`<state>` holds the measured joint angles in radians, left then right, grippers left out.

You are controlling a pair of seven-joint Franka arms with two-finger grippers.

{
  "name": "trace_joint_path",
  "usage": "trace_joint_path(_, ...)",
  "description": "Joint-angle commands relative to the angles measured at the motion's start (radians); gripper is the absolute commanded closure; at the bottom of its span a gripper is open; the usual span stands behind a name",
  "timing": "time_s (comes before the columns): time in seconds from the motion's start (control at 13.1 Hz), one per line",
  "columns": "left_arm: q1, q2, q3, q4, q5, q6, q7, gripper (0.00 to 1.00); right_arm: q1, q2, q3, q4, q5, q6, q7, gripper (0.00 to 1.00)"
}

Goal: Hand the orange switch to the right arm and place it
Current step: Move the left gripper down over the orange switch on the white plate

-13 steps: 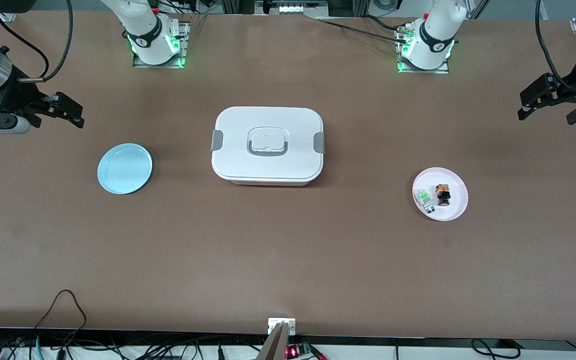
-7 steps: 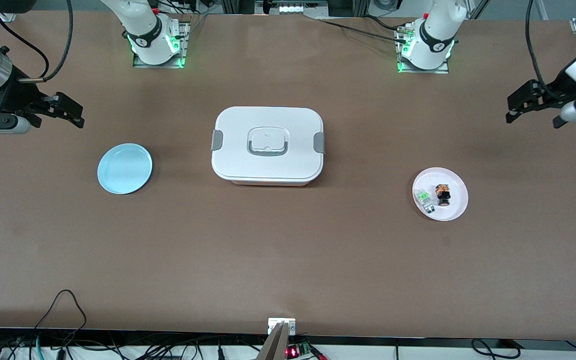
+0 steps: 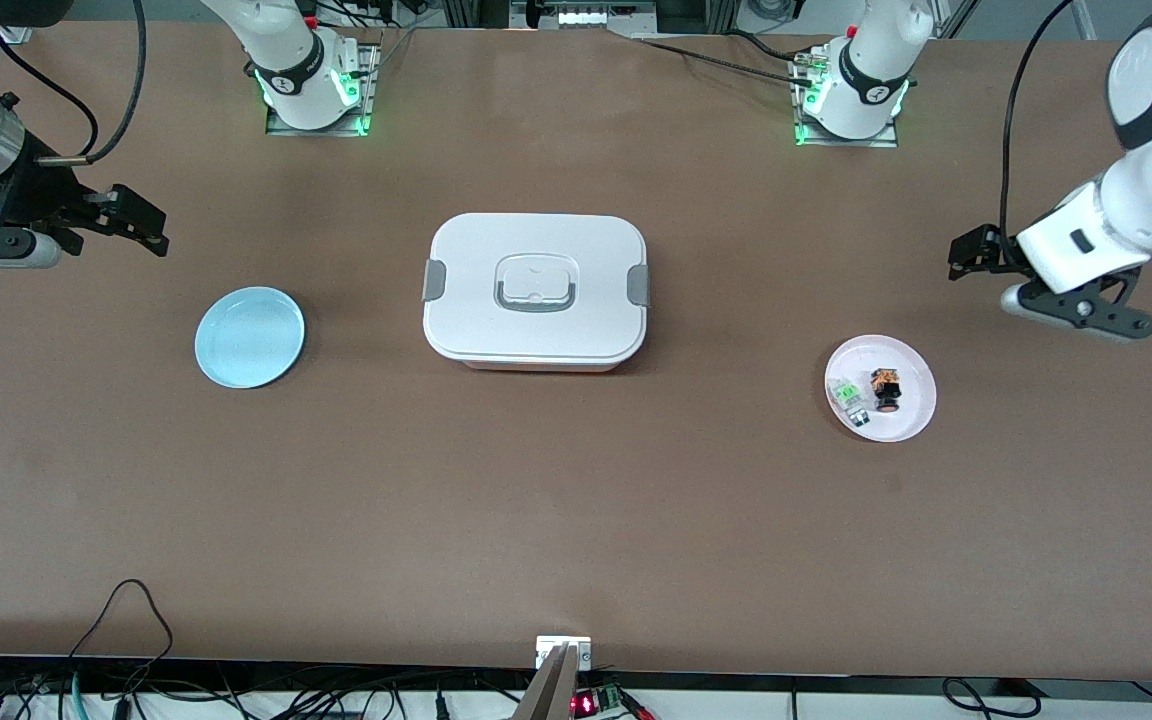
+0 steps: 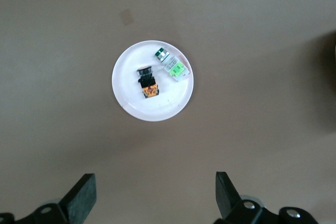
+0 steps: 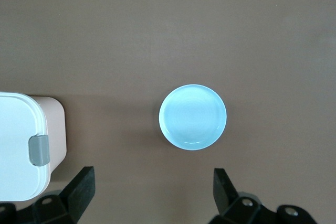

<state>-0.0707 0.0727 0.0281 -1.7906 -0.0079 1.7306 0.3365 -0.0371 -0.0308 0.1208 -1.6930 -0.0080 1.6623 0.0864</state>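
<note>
1. Left claw (image 3: 976,262): spread wide, holding nothing, over bare bench (image 3: 576,520) toward the left arm's end.
2. Orange switch (image 3: 885,388): on white plate (image 3: 916,415), at 7 o'clock from left claw, beside clear-and-green component (image 3: 849,398).
3. Right claw (image 3: 126,222): spread, holding nothing, waiting; blue plate (image 3: 250,337) at 5 o'clock.
4. Progress: nothing done; pickup, handover, placing all outstanding.

Tiny black orange switch (image 3: 886,389) (image 4: 147,82) lies on its side at three o'clock of the table.

Orange-capped black switch (image 3: 885,389) – white plate (image 3: 914,422); pale-blue plate (image 3: 249,337).
</note>
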Motion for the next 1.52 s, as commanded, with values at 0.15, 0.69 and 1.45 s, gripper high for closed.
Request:
trace_joint_path(0.15,0.034,0.038,0.003,-0.168,-0.014,0.214,0.451,0.00,0.003,0.008,-0.003,0.018,0.002,-0.018,0.012,0.00)
trace_joint_path(0.69,0.052,0.168,0.000,-0.331,-0.014,0.555,0.944,0.00,0.005,0.006,-0.003,0.016,0.000,-0.018,0.018,0.00)
trace_joint_path(1.45,0.052,0.354,-0.007,-0.329,-0.014,0.794,1.150,0.00,0.011,0.014,0.002,0.016,0.002,0.002,0.019,0.00)
